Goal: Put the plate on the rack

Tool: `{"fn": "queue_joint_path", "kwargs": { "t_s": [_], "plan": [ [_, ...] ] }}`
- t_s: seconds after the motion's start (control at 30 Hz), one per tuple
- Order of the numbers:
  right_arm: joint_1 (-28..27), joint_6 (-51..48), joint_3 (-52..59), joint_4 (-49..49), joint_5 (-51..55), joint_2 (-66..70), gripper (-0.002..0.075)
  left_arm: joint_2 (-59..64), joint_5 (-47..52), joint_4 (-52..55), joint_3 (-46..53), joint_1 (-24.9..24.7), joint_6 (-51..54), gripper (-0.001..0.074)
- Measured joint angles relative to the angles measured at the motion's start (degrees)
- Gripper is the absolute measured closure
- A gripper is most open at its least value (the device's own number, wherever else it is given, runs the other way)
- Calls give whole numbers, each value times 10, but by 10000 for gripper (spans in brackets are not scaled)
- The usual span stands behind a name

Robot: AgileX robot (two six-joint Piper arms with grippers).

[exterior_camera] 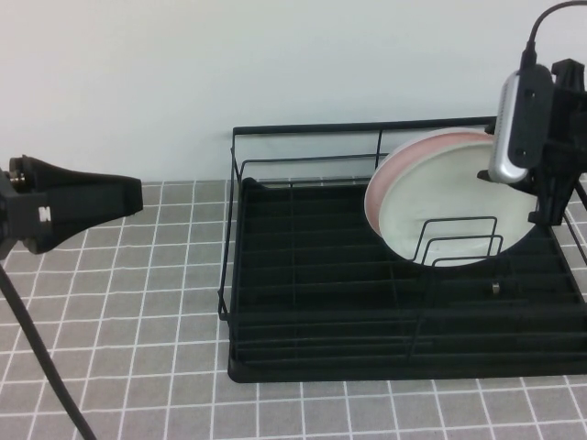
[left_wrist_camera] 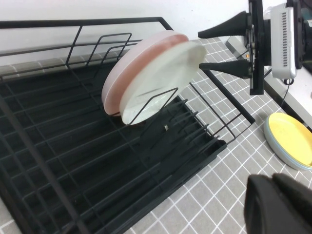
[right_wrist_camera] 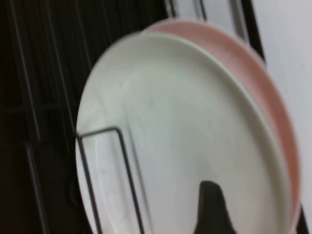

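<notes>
The white plate (exterior_camera: 449,206) stands on edge in the black wire rack (exterior_camera: 321,302), at its far right, leaning on a pale pink plate (exterior_camera: 401,167) behind it, with a wire divider (exterior_camera: 459,240) in front. It also shows in the left wrist view (left_wrist_camera: 161,78) and the right wrist view (right_wrist_camera: 180,122). My right gripper (exterior_camera: 514,192) is open at the plates' right edge. In the left wrist view (left_wrist_camera: 201,48) its fingers stand apart on either side of the rim. My left gripper (exterior_camera: 83,206) is shut and empty, hanging over the table left of the rack.
A yellow plate (left_wrist_camera: 292,139) lies on a pale blue one on the grey tiled table (exterior_camera: 138,321) beside the rack's right end. The rack's left and front rows (exterior_camera: 303,275) hold nothing. A white wall stands behind the rack.
</notes>
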Motion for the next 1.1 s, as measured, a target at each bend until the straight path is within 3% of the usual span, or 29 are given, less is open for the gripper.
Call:
{"fn": "queue_joint_path", "kwargs": {
  "t_s": [0.13, 0.3, 0.37, 0.47, 0.7, 0.87, 1.1],
  "plan": [
    [0, 30, 0, 9, 21, -28, 298, 0, 0, 0, 0, 0, 0, 735],
    [0, 197, 0, 13, 65, -67, 334, 0, 2, 2, 0, 0, 5, 735],
    [0, 258, 0, 8, 79, -88, 427, -6, 5, 18, 0, -6, 8, 735],
    [0, 324, 0, -5, 88, -127, 711, -33, -13, 75, 0, -37, -1, 735],
    [0, 426, 26, 8, 118, -246, 724, -152, -86, 306, 1, -146, -107, 735],
    [0, 442, 116, 75, 42, -375, 724, -263, -136, 451, 7, -157, -253, 735],
    [0, 440, 309, 163, -64, -587, 725, -415, -239, 430, 118, -157, -308, 735]
  ]
}}
